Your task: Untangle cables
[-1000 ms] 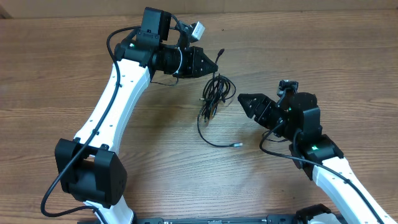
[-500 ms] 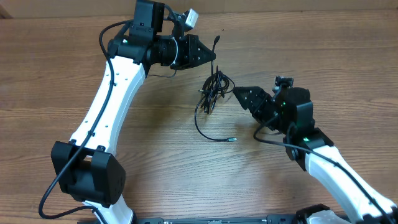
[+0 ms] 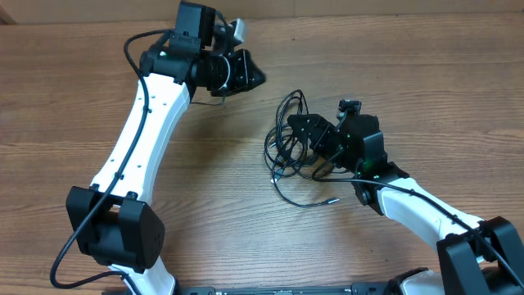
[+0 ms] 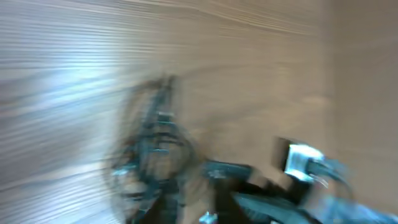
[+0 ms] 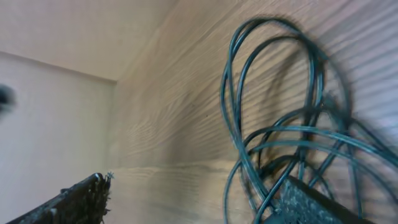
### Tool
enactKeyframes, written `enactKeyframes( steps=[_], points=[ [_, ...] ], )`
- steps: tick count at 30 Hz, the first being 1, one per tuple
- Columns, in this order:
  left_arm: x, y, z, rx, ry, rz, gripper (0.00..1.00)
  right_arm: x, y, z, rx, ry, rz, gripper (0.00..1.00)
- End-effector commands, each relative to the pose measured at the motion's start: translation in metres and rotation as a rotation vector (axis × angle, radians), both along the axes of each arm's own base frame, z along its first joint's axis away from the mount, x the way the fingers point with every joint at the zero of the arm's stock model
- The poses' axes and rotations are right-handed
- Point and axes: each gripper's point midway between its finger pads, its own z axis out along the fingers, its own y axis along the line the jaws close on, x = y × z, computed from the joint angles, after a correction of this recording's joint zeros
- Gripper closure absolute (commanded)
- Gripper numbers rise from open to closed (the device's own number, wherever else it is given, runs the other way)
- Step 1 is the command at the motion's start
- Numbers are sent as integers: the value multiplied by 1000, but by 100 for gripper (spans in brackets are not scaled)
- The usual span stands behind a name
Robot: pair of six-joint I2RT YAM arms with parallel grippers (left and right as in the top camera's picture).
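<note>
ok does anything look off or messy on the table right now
Only the cables: they lie in a knotted heap of overlapping loops mid-table, with one plug end trailing loose toward the near edge. The open right pincer is above the heap. Nothing looks damaged or spilled.

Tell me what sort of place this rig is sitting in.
Likely a robotics test bench: a wood-grain table, the left arm and right arm rising from its near edge, and a tangle of cables as practice material.

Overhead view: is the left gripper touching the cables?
No. The left gripper is off to one side of the cables, with a plain gap of bare wood between them.
</note>
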Motion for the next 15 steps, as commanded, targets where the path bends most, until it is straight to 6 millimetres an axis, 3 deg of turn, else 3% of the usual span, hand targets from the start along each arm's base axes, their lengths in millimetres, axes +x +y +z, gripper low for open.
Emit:
enactKeyframes(
  steps=[1, 2, 3, 7, 15],
  points=[
    [20, 73, -6, 350, -69, 258, 69, 10, -9, -2, -138, -91, -66, 12],
    [18, 81, -9, 392, -63, 281, 59, 11, -11, -3, -166, -107, -70, 12],
    [17, 92, -12, 446, -57, 307, 38, 15, -18, -3, -201, -124, -104, 11],
    [16, 96, -14, 467, -51, 316, 2, 26, -27, 5, -241, -147, -139, 10],
    [22, 95, -23, 465, -38, 329, 0, 39, -19, 29, -317, -146, -83, 10]
  ],
)
